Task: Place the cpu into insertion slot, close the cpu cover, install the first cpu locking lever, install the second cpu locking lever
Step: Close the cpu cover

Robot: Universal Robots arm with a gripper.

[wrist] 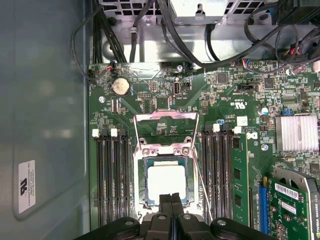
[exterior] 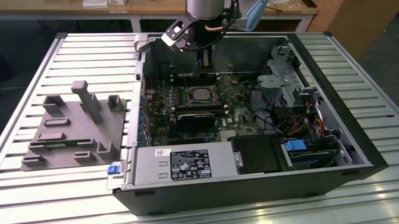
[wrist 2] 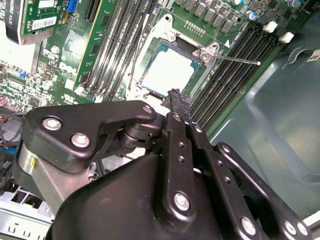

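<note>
A slatted metal table point(exterior: 374, 70) fills most of the exterior view, and an open black computer case point(exterior: 249, 191) lies on it across the middle and the exterior view's right. On the exterior view's left a grey plastic fixture point(exterior: 68, 135) with upright posts rests on the table just beside the case. A silver-grey power supply point(exterior: 187, 163) sits along the lower edge of the case interior, and the green motherboard point(exterior: 237, 116) lies behind it in the centre of that frame. The arm comes down from the upper middle of the exterior view, carrying the claw point(exterior: 203, 63) into the case above the board. In both wrist views the claw point(wrist: 171, 199) point(wrist 2: 175, 97) has its two black fingers pressed together with nothing between them, their tips just over one edge of the cpu; whether they touch it cannot be told. The black-framed slot point(wrist: 141, 182) lies between the long memory slots. The cover point(wrist: 167, 115) is swung open, off the slot. The cpu point(wrist: 167, 181) point(wrist 2: 170, 70) point(exterior: 201, 93) sits flat inside the slot, silver top up. A thin metal lever point(wrist 2: 235, 59) sticks out unlatched beside the slot.
</note>
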